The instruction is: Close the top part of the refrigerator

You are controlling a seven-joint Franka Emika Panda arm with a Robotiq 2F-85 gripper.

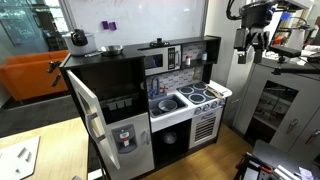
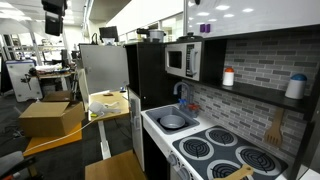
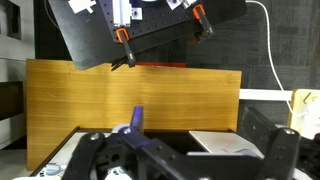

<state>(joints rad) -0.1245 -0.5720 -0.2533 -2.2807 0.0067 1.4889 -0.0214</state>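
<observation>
The toy kitchen's refrigerator is a black cabinet with white doors. Its top door stands swung open toward the room, and shows as a pale panel in an exterior view. My gripper hangs high up and far from the refrigerator, at the top edge in both exterior views. In the wrist view its fingers are spread wide with nothing between them, facing a wooden panel.
The kitchen has a microwave, a sink and a stove. A metal cabinet stands below the arm. An orange sofa is behind. A cardboard box and a wooden table sit near the open door.
</observation>
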